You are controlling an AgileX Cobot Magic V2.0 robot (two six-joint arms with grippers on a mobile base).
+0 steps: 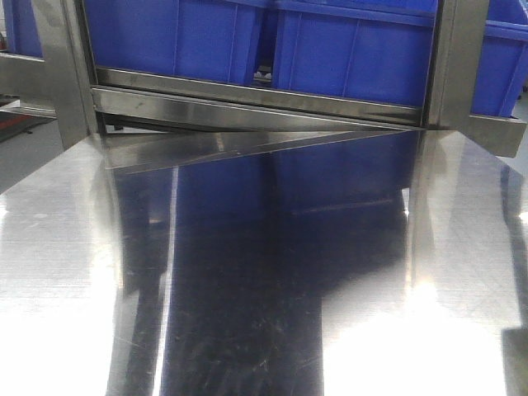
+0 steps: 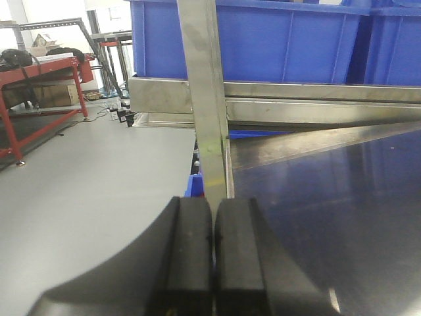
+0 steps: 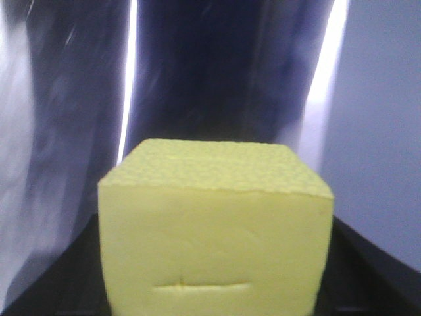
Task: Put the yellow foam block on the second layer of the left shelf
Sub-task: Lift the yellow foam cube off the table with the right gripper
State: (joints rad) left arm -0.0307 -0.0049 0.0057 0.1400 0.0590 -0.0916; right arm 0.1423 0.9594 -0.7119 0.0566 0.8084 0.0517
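The left gripper (image 2: pixel 212 263) has its two black fingers (image 2: pixel 187 257) pressed flat together, nothing between them. It hangs at the shelf's edge, in line with a steel upright (image 2: pixel 205 99) that rises just ahead of it.

The right gripper (image 3: pixel 214 293) is pinching the yellow foam block (image 3: pixel 214 217). From where its wrist camera sits, the dark jaws lie tight against the block's left and right sides with no gap showing. The block is level, its pored top face up and a short crease low on its near face. It sits over a mirror-bright steel shelf surface (image 3: pixel 72 99); I can't tell whether its underside touches the metal.

Beyond the left arm, blue bins (image 2: pixel 276 39) stand side by side on the rail above the polished sheet. To that arm's left lies grey floor (image 2: pixel 85 178), with a red-framed table (image 2: pixel 46 72) well off at the back of the room.
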